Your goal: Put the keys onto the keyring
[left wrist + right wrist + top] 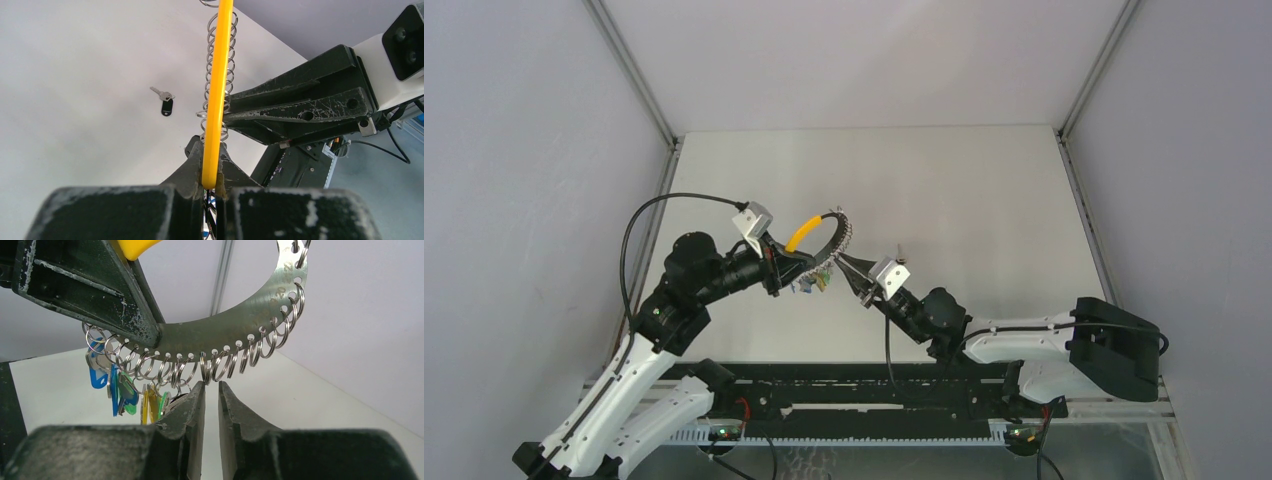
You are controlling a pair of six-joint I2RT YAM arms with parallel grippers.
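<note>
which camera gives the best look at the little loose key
Left wrist: the key lies in plain sight on the table, black tag and silver key both clear, left of the yellow band of the keyring. The top view gives at most a faint speck, too small to tell. The right wrist view does not show it.

The top view looks steeply down from behind the arm bases at the whole white table. Each wrist view sits close behind its own gripper: the black left gripper and the black right gripper. All three share the curved silvery keyring with yellow band, at centre or upper centre of frame.
</note>
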